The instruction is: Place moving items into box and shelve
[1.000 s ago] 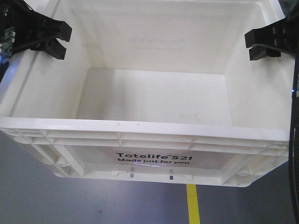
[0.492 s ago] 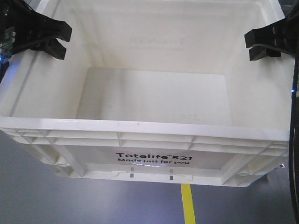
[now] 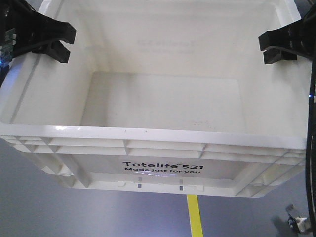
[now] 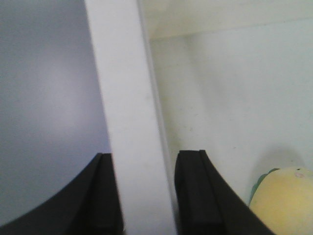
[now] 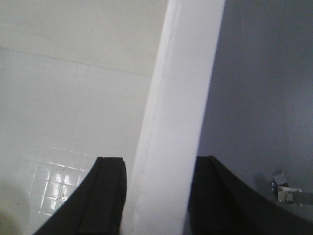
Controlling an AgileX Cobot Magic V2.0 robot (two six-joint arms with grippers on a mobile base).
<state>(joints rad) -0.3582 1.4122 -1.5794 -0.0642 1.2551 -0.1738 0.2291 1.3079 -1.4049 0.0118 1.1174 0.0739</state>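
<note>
The box (image 3: 148, 136), a large white crate printed "Totelife 521", hangs above the floor and fills the front view. My left gripper (image 3: 59, 44) is shut on its left rim and my right gripper (image 3: 269, 48) on its right rim. In the left wrist view the rim (image 4: 127, 98) runs between the jaws of the left gripper (image 4: 143, 156), and a yellow ball with a green patch (image 4: 283, 200) lies inside the box at the lower right. In the right wrist view the right gripper (image 5: 159, 164) clamps the other rim (image 5: 183, 88). The other moving items are hidden.
Grey floor lies below the box, with a yellow line (image 3: 194, 217) running towards the camera. A small metal piece (image 3: 296, 219) sits on the floor at the bottom right; the right wrist view shows the metal piece (image 5: 286, 188) too.
The box stays put between the grippers. The yellow floor line has slid left beneath it, and the small metal piece has come into view at the bottom right.
</note>
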